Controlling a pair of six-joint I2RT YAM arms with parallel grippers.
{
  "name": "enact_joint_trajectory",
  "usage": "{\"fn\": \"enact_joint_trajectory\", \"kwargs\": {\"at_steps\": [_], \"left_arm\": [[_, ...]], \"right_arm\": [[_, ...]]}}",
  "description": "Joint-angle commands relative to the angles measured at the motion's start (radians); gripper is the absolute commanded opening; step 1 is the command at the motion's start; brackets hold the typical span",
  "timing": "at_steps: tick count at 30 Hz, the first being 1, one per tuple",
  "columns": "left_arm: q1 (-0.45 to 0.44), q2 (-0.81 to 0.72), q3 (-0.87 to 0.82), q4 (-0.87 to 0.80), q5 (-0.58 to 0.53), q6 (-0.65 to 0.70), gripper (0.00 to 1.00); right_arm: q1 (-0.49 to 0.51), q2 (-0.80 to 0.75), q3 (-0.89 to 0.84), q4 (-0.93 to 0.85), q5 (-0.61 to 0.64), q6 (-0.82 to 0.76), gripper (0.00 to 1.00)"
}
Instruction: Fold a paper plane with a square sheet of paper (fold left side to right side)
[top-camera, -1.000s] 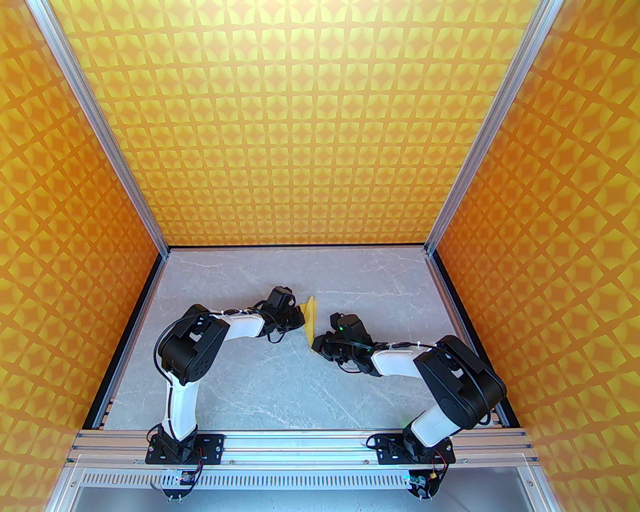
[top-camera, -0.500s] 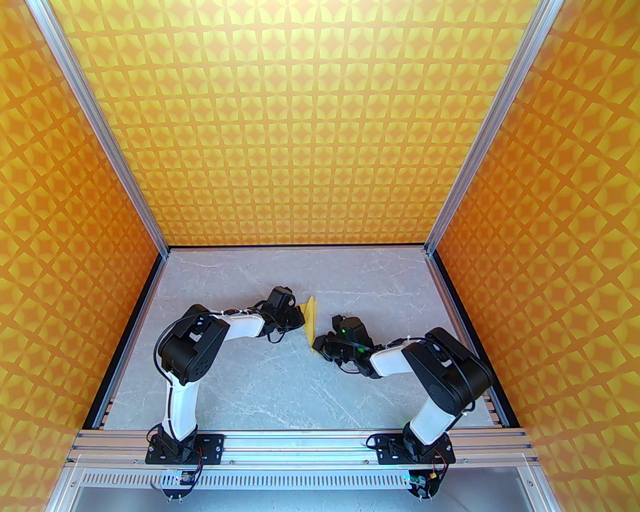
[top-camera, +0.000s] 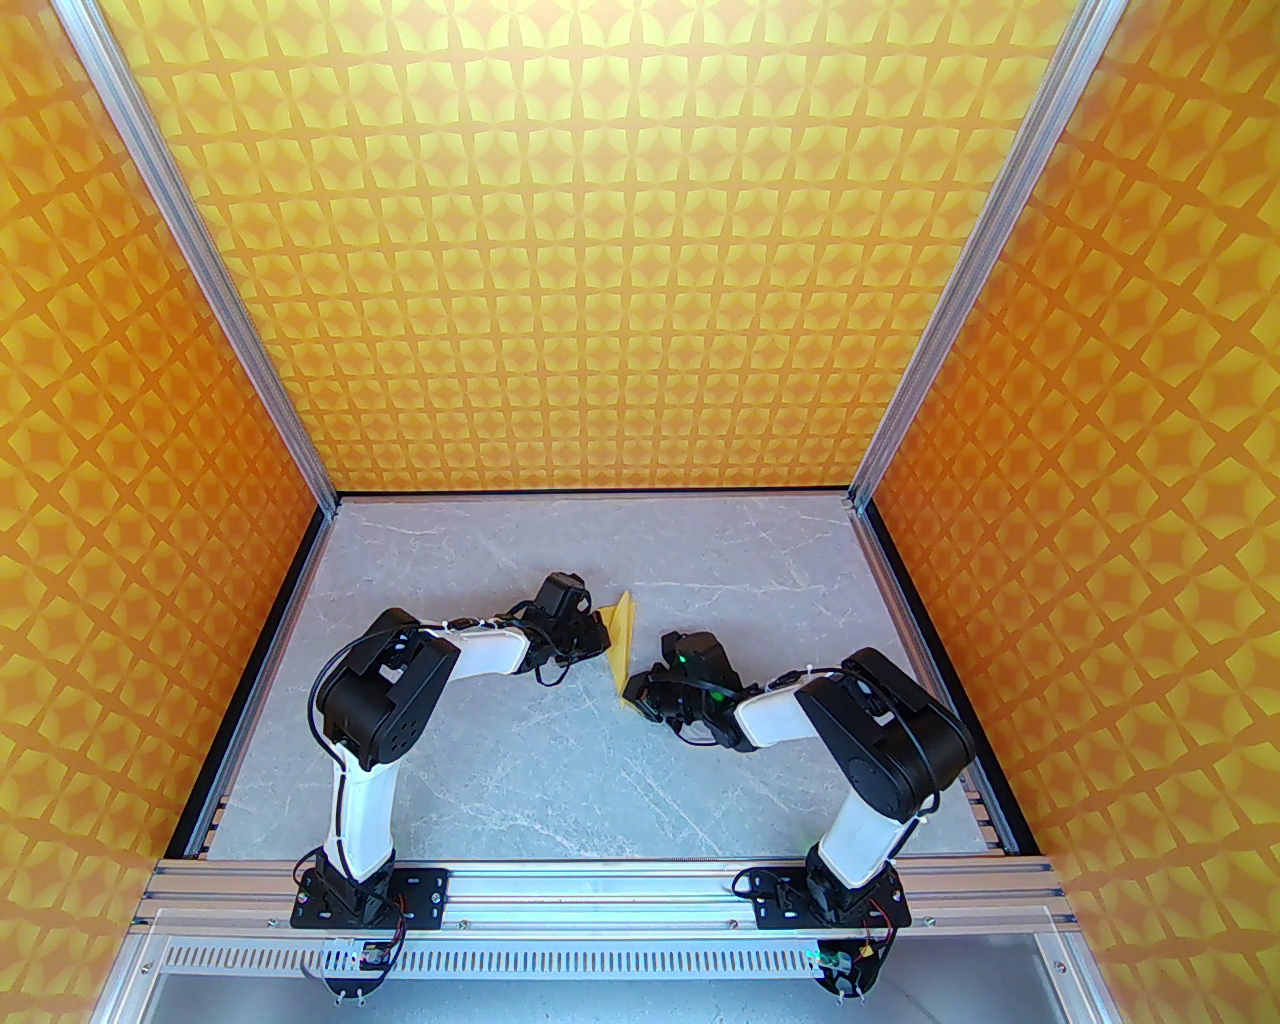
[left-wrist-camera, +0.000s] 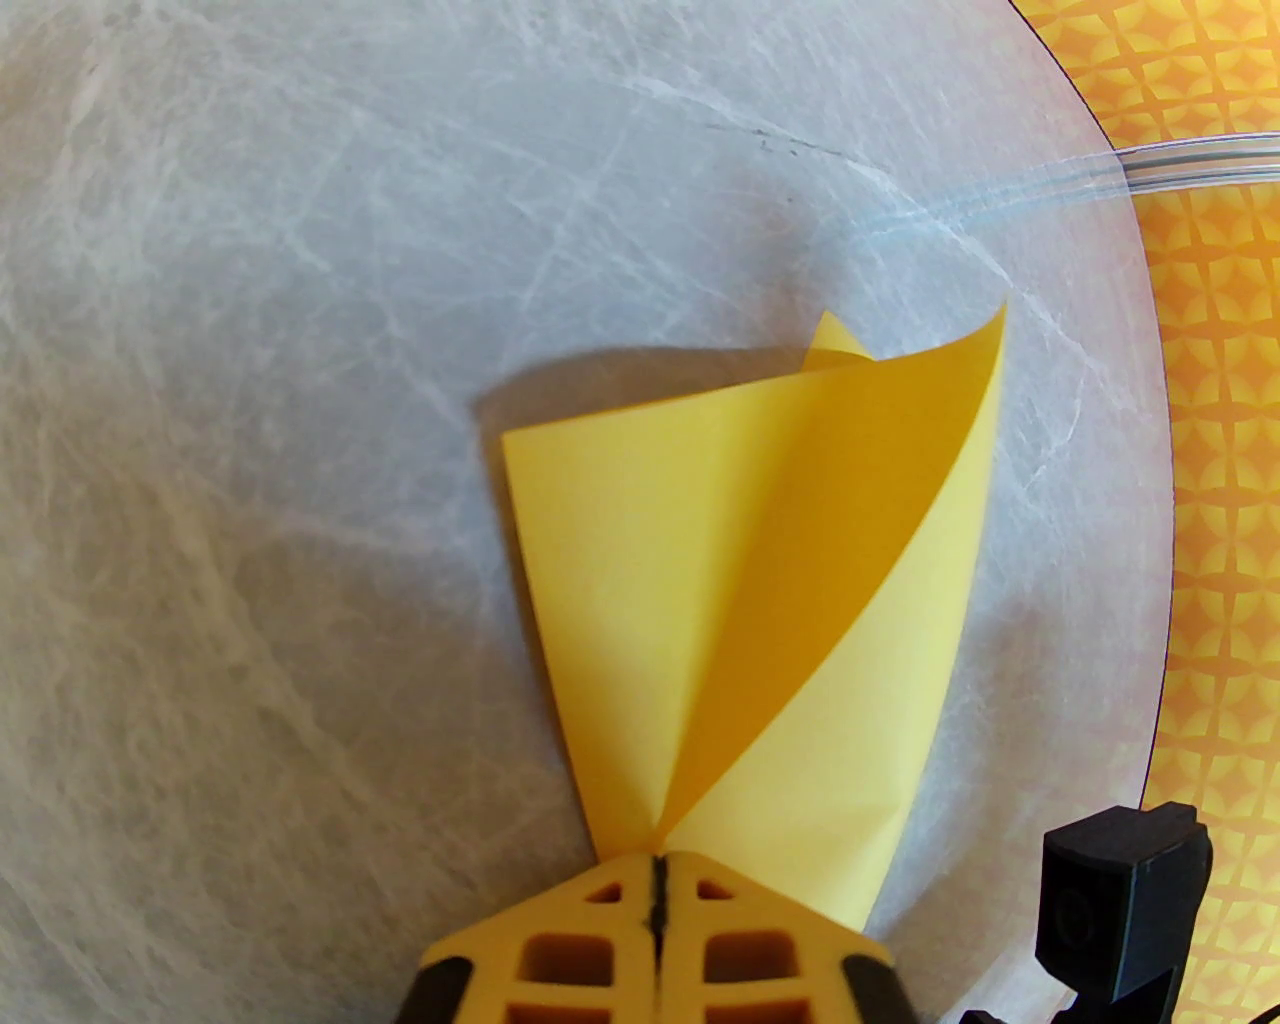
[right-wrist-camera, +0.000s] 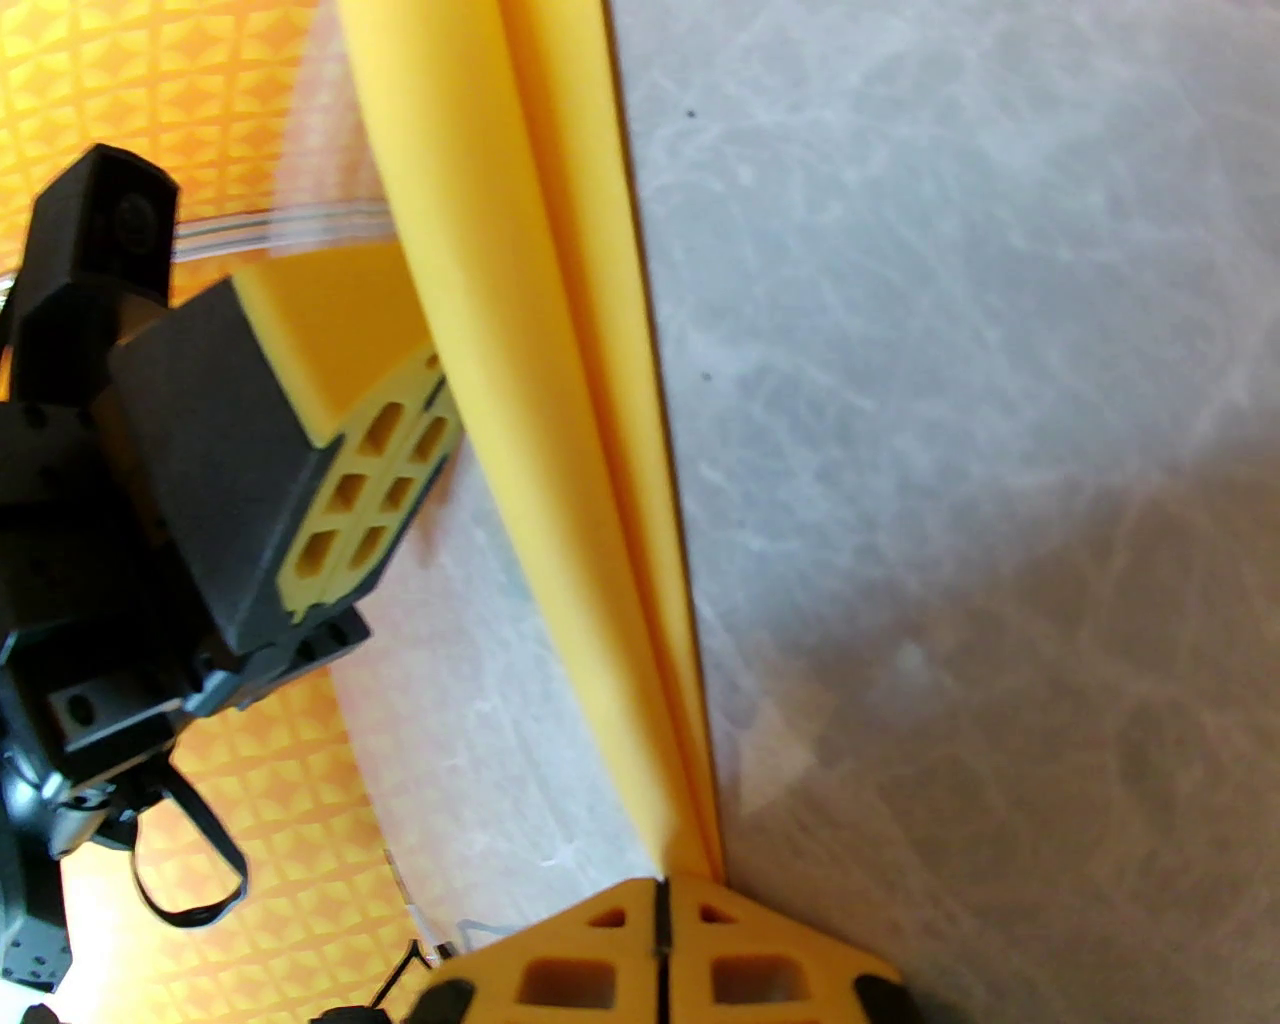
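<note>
At centre, sheet (top-camera: 621, 645) lengthwise near-to-far

I am getting bright, even light on the top view, with the patterned walls (top-camera: 640, 250) glowing a saturated orange. On the left wrist camera the square sheet of paper (left-wrist-camera: 640, 560) is casting a soft shadow onto the table (left-wrist-camera: 250, 400) at its upper left, and the picture's edges are bowing like a fisheye. On the right wrist camera a broad shadow is dimming the table's lower right, and everything is looking slightly soft.
</note>
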Motion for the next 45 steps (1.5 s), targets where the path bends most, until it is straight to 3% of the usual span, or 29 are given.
{"fn": "enact_joint_trajectory", "kwargs": {"at_steps": [1, 5, 13, 18, 30, 45], "left_arm": [[-0.005, 0.043, 0.008, -0.057, -0.016, 0.009, 0.00], [-0.005, 0.043, 0.007, -0.059, -0.015, 0.010, 0.00], [-0.008, 0.047, 0.012, -0.063, -0.014, 0.010, 0.00], [-0.008, 0.050, 0.019, -0.069, -0.015, 0.012, 0.00], [-0.011, 0.064, 0.043, -0.097, -0.015, 0.023, 0.00], [-0.011, 0.069, 0.062, -0.108, -0.015, 0.026, 0.00]], "right_arm": [[-0.004, 0.005, 0.038, -0.302, 0.093, -0.091, 0.06], [-0.002, 0.030, 0.075, -0.400, 0.118, -0.117, 0.06], [-0.002, 0.024, 0.098, -0.397, 0.104, -0.130, 0.07], [-0.002, 0.006, 0.174, -0.491, 0.109, -0.182, 0.07], [-0.003, -0.029, 0.285, -0.479, 0.056, -0.265, 0.08], [-0.030, 0.094, 0.365, -0.494, 0.057, -0.304, 0.01]]}}
